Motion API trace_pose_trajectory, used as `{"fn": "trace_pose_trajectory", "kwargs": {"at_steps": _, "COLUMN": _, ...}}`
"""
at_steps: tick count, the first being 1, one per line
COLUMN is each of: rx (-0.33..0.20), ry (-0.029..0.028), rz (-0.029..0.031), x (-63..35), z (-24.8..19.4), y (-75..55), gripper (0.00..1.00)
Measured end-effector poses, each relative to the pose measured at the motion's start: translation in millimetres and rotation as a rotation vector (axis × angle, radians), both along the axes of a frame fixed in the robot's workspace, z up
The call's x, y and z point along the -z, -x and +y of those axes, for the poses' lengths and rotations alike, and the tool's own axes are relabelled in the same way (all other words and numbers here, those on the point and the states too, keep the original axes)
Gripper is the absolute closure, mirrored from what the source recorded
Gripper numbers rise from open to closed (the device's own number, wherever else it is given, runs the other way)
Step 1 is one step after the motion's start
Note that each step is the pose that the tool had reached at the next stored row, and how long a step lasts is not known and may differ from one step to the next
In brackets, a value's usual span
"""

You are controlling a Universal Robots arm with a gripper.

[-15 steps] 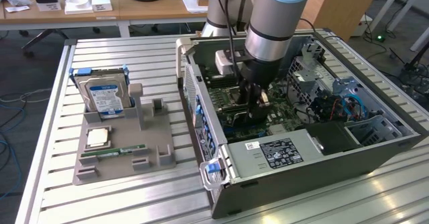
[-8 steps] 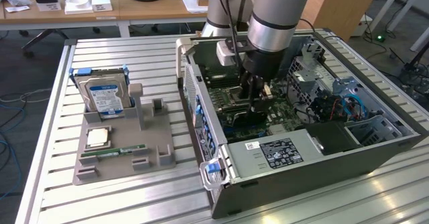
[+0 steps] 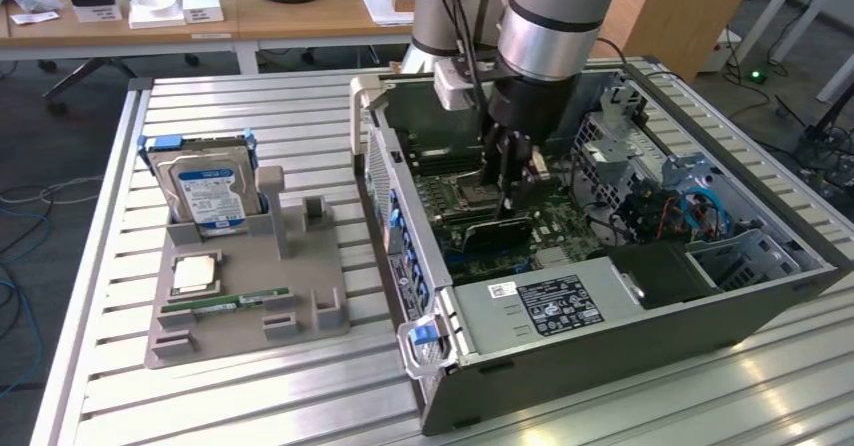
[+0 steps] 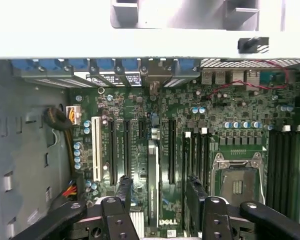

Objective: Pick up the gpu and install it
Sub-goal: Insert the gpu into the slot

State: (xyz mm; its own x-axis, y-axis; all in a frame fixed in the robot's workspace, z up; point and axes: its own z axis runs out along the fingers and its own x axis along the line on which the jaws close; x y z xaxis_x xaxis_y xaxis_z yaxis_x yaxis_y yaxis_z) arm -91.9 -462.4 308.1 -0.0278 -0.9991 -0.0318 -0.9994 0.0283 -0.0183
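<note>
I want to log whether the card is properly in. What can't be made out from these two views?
- Seating of the thin dark green gpu card: the wrist view sees it edge-on between the open fingers, so the card hides its own slot contact.
- Exterior view: the card's lower edge in the slot can't be made out.
- Print on the grey power supply box's label, exterior view: too small.

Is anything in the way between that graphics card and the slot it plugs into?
Nothing visible does. The gpu stands on edge down at the motherboard's slots, between the open fingers of the gripper, which stand apart from it. Whether it is fully seated I cannot tell.
</note>
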Motion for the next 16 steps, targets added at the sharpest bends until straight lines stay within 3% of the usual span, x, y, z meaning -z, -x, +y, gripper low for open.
{"fn": "trace_pose_trajectory", "kwargs": {"at_steps": 16, "rx": 0.000, "ry": -0.0001, "rz": 0.0000, "x": -37.6, "z": 0.0, "y": 0.0, "gripper": 0.43}}
